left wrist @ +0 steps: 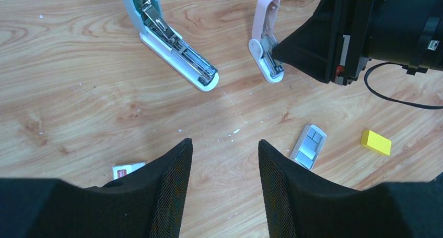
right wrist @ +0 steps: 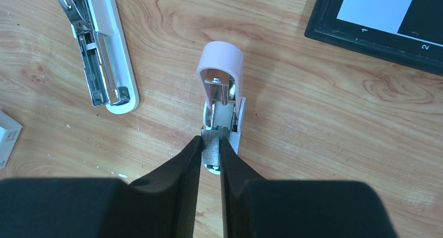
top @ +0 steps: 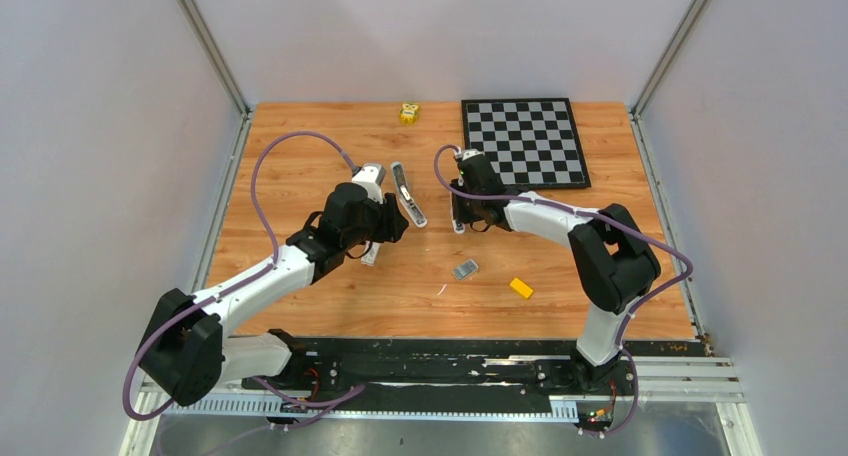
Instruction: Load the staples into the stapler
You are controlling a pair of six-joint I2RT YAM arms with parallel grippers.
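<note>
A pink stapler [right wrist: 222, 66] lies flipped open on the wooden table, its metal channel facing up. My right gripper [right wrist: 210, 142] is shut on the staples [right wrist: 211, 148], a small ridged silvery block held right over the near end of that channel. The left wrist view shows the same pink stapler [left wrist: 266, 39] with the right gripper [left wrist: 275, 49] at its base. A pale blue stapler [left wrist: 177, 50] also lies open, to the left. My left gripper [left wrist: 224, 144] hovers open above bare wood with nothing between its fingers.
A pale tray [left wrist: 309, 145] with more silvery staple blocks and a yellow block [left wrist: 376, 142] lie toward the near right. A small white box [left wrist: 128, 170] sits by my left finger. A chessboard [top: 525, 141] and a yellow toy [top: 409, 113] are at the back.
</note>
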